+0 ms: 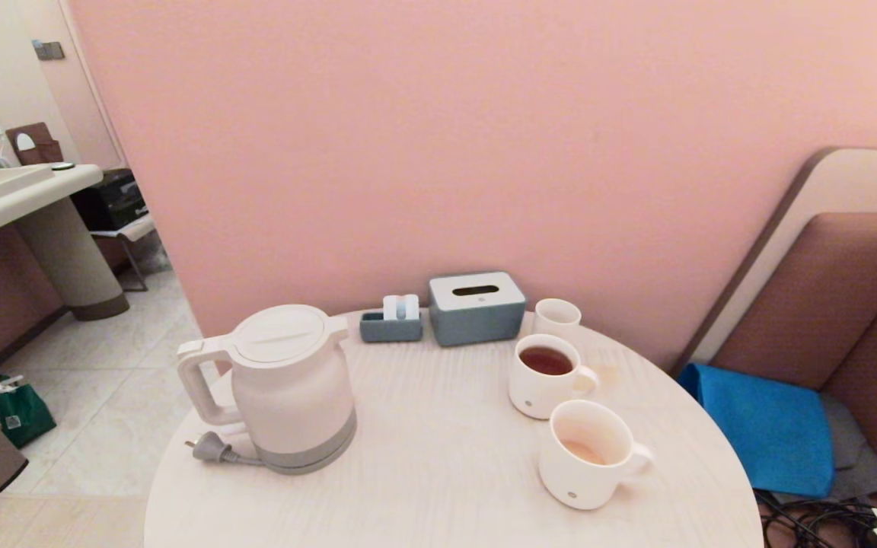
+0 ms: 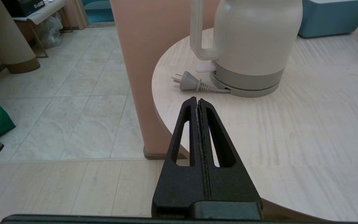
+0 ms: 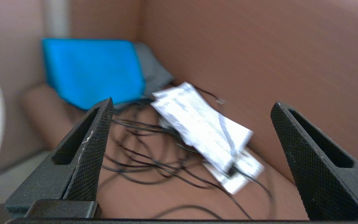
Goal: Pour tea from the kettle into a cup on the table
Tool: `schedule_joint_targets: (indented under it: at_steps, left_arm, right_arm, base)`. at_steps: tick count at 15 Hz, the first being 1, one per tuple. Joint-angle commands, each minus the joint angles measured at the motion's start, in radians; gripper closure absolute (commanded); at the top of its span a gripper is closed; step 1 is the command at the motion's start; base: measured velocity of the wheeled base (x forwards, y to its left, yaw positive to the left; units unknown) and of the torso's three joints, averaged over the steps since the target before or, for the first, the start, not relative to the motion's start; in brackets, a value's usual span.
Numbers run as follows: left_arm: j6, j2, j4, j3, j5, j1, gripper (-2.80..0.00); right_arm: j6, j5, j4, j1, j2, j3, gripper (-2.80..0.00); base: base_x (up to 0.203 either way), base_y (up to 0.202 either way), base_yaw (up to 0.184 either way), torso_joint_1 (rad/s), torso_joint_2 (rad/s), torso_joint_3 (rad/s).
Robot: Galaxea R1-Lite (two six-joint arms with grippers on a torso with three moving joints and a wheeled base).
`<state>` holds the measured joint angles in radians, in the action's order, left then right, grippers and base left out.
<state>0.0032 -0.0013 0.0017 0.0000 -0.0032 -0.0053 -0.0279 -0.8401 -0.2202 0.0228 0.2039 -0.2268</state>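
The white kettle (image 1: 286, 384) stands upright on the left of the round pale table (image 1: 438, 487), handle to the left, its grey plug (image 1: 210, 447) lying beside the base. The cup (image 1: 589, 454), a white mug holding a little pale orange tea (image 1: 585, 452), stands at the front right. Neither arm shows in the head view. My left gripper (image 2: 197, 99) is shut and empty, hovering at the table's near left edge, short of the kettle (image 2: 250, 43). My right gripper (image 3: 191, 105) is open and empty, off the table over a brown seat with papers and cables.
A like mug with dark red-brown tea (image 1: 546, 374) and a small plain white cup (image 1: 557, 316) stand behind the cup. A grey tissue box (image 1: 476, 308) and a small grey holder (image 1: 391, 323) sit at the back. A blue cushion (image 1: 766, 426) lies on the bench at the right.
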Motion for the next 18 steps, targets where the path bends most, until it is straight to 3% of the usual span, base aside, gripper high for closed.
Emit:
schedule_joint_targets:
  at_steps: [1, 5, 6, 7, 11, 18]
  left_arm:
    - [-0.001, 0.001, 0.0, 0.0, 0.0, -0.001, 0.0]
    - [0.0, 0.001, 0.0, 0.0, 0.0, -0.001, 0.0]
    - [0.0, 0.001, 0.0, 0.0, 0.0, -0.001, 0.0]
    - [0.0, 0.001, 0.0, 0.0, 0.0, 0.0, 0.0]
    - [0.0, 0.001, 0.0, 0.0, 0.0, -0.001, 0.0]
    - [0.0, 0.001, 0.0, 0.0, 0.0, -0.001, 0.0]
  right_arm:
    - [-0.029, 0.106, 0.001, -0.016, -0.167, 0.016, -2.8]
    - [-0.048, 0.644, 0.086, -0.024, -0.204, 0.064, -2.8]
    - [-0.048, 0.751, 0.096, -0.024, -0.204, 0.112, -2.8]
    - [-0.048, 0.799, 0.106, -0.024, -0.204, 0.158, -2.8]
    - [-0.046, 0.859, 0.159, -0.024, -0.203, 0.205, -2.8]
    - [-0.046, 0.862, 0.16, -0.02, -0.204, 0.207, -2.8]
  base:
    - [0.0, 0.0, 0.0, 0.0, 0.0, 0.0]
    - [0.0, 0.0, 0.0, 0.0, 0.0, 0.0]
    - [0.0, 0.0, 0.0, 0.0, 0.0, 0.0]
    - [0.0, 0.0, 0.0, 0.0, 0.0, 0.0]
    - [0.0, 0.0, 0.0, 0.0, 0.0, 0.0]
    - [0.0, 0.0, 0.0, 0.0, 0.0, 0.0]
